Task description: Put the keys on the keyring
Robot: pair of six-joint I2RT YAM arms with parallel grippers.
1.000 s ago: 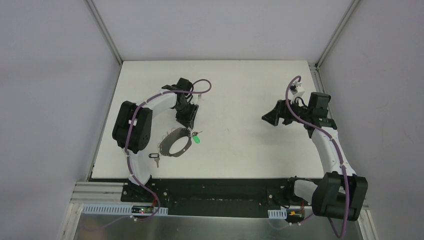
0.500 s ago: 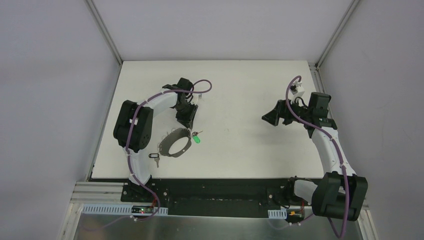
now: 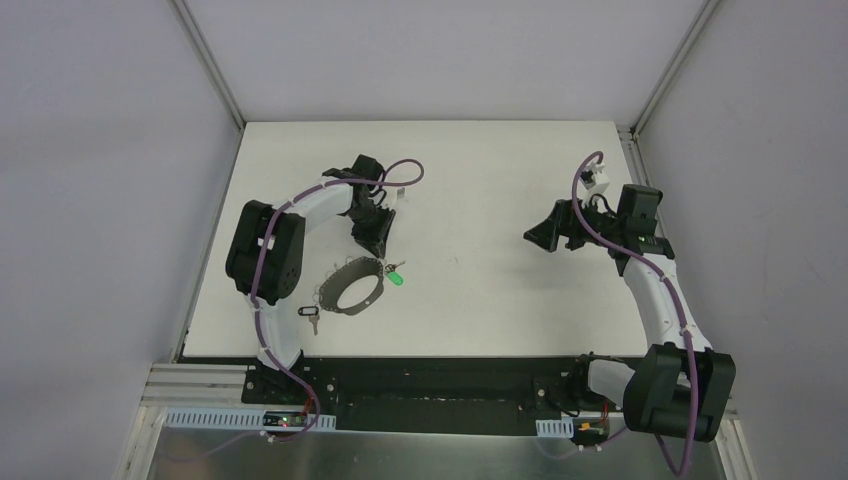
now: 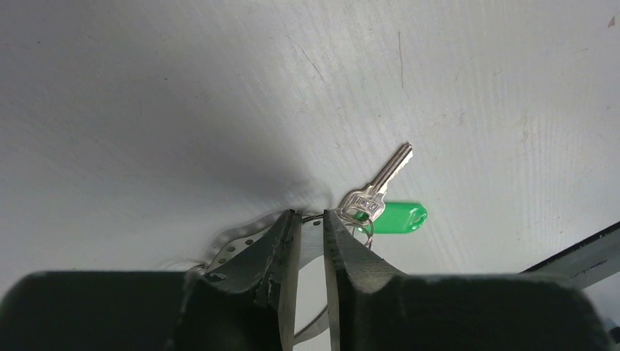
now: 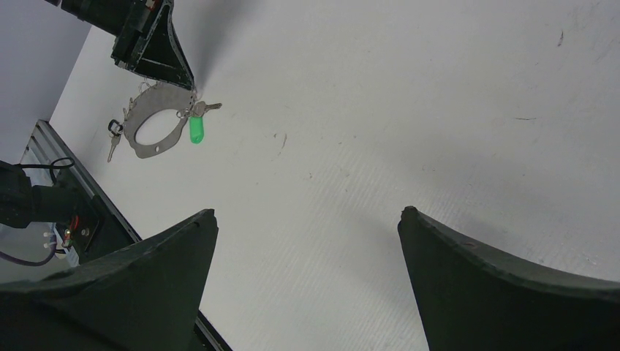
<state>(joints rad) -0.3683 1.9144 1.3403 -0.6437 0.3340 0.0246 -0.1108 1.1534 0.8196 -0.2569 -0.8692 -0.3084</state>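
Observation:
The keyring (image 3: 328,296), a wide grey metal band with holes and small loops on its rim, lies on the white table at the near left. My left gripper (image 3: 376,252) is part open at its far rim (image 4: 237,241), fingertips (image 4: 285,227) close to the band. A silver key with a green tag (image 3: 397,278) hangs on a small loop right beside the fingers (image 4: 398,218). A black-headed key (image 3: 311,316) sits at the ring's near-left side. No red key shows. My right gripper (image 3: 535,238) is open and empty, hovering far right; its view shows the ring (image 5: 167,100) and green tag (image 5: 196,131).
The table's near edge and a black rail (image 3: 420,378) with the arm bases run along the bottom. Grey walls close in the table on the left, back and right. A small dark mark (image 3: 455,262) lies mid-table.
The keyring and green-tagged key have shifted slightly to the right as my left gripper narrowed. The right arm has not moved.

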